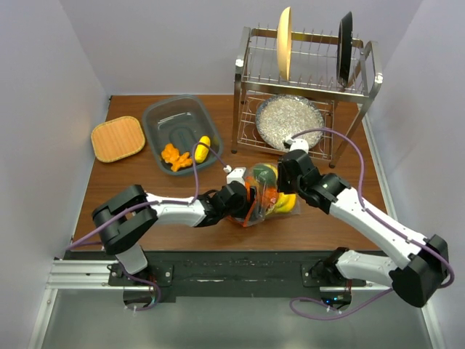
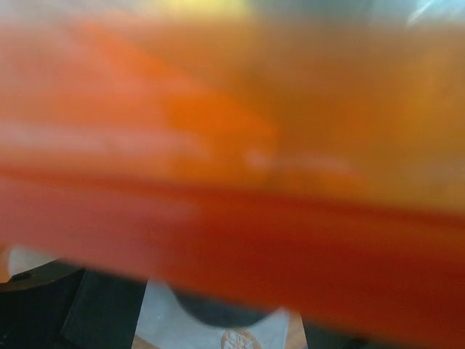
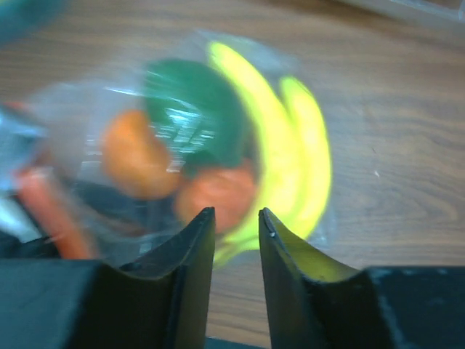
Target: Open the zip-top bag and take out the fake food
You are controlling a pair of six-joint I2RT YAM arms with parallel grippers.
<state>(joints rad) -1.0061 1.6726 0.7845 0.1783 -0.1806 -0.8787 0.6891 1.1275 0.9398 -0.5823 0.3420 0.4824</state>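
Observation:
The zip-top bag [image 1: 263, 195] lies near the table's front middle, between my two grippers. It holds fake food: a yellow banana bunch [image 3: 290, 160], a green piece [image 3: 195, 109] and orange pieces [image 3: 134, 163]. My right gripper [image 3: 236, 212] is open just short of the bag's closed end, with nothing between its fingers. My left gripper [image 1: 245, 199] is at the bag's mouth. In the left wrist view the blurred orange-red zip strip [image 2: 290, 254] fills the frame and hides the jaws. More fake food, orange pieces [image 1: 176, 156] and a lemon [image 1: 203, 148], lies in the grey tub [image 1: 161, 120].
A dish rack [image 1: 309, 91] stands at the back right, with a glittery silver plate [image 1: 289, 121] on its lower shelf and a yellow plate [image 1: 284, 52] and a black plate [image 1: 346, 49] upright on top. A bamboo tray [image 1: 118, 138] lies at the back left.

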